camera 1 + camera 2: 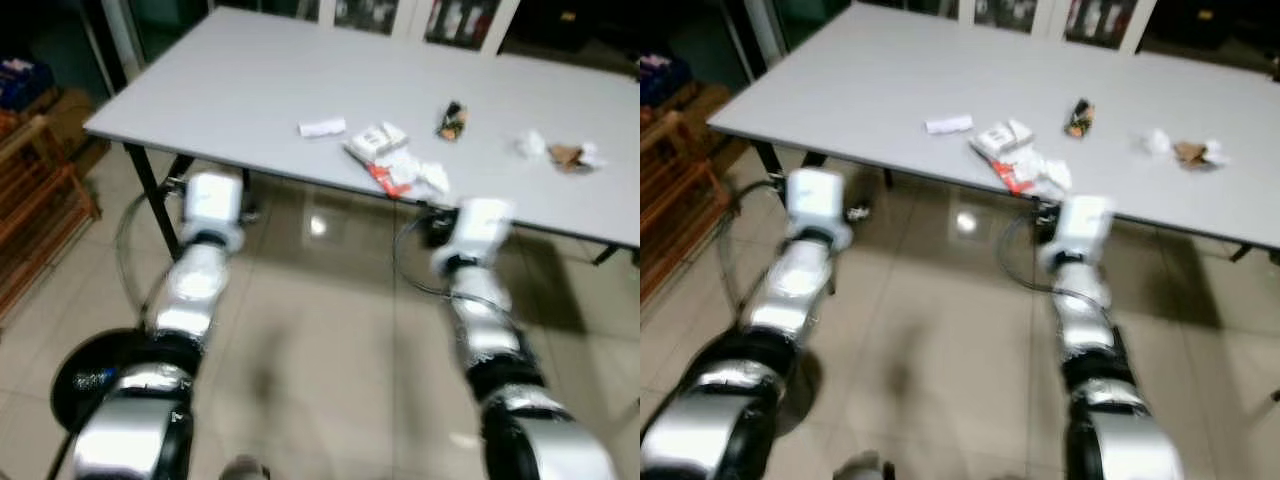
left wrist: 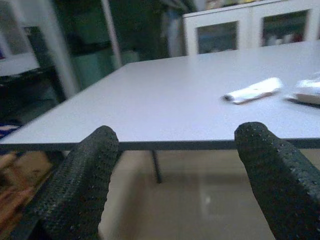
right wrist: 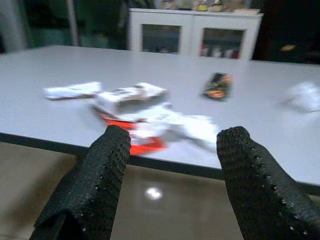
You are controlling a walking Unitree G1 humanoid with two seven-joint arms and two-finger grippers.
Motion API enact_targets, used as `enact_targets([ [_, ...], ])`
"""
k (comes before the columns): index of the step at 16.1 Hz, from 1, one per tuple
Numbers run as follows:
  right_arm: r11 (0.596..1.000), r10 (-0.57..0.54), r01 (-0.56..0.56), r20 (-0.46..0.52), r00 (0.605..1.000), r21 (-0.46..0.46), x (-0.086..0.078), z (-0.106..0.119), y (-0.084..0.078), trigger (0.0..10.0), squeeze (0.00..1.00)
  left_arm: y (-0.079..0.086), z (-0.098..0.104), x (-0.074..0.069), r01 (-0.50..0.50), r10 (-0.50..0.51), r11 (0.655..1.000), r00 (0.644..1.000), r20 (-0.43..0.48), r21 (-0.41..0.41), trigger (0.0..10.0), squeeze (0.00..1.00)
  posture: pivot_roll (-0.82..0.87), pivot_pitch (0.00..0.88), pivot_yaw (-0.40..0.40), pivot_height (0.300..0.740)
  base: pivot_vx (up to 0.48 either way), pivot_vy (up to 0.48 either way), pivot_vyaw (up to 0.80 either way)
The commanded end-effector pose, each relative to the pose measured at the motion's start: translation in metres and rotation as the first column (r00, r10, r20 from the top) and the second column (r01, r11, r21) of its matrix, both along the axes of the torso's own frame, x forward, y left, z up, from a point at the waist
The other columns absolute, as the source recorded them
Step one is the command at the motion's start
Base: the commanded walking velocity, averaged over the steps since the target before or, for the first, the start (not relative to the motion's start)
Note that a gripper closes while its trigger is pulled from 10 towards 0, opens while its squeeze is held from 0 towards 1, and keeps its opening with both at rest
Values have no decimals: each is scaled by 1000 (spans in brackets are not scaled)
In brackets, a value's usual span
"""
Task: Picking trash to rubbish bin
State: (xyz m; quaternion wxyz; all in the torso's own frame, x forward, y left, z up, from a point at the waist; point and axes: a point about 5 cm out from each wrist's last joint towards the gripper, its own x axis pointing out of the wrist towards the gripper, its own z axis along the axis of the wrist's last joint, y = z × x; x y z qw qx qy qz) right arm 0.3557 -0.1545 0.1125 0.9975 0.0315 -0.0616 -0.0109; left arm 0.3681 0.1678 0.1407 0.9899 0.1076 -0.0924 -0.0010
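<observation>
I hold my left tool and right tool open, empty, just short of the tabletop's near edge. On it lie a white wrapper, a white-and-red wrapper pile at that edge, one dark packet and crumpled scraps toward the right.

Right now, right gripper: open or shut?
Open. In the right wrist view the right gripper has its two black fingers spread wide, nothing between them, aimed at the white-and-red wrapper pile on the table edge.

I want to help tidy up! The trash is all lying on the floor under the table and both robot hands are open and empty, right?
Not quite. The trash lies on top of the table, not on the floor, as the left eye view shows. The rest holds: the left hand and right hand are open and empty.
</observation>
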Motion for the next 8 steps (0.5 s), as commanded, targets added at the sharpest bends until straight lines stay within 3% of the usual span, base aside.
enact_targets([
  [1, 999, -43, 43, 0, 999, -2, 1, 3, -16, 10000, 0, -18, 7, 2, 60, -60, 998, 998, 21, -7, 10000, 0, 4, 66, -32, 740, 345, 0, -800],
  [8, 1000, -30, 30, 4, 1000, 0, 0, 4, -10, 10000, 0, -23, 12, 1, 96, -95, 995, 995, 31, -8, 10000, 0, 6, 66, -29, 740, 363, 0, -800],
])
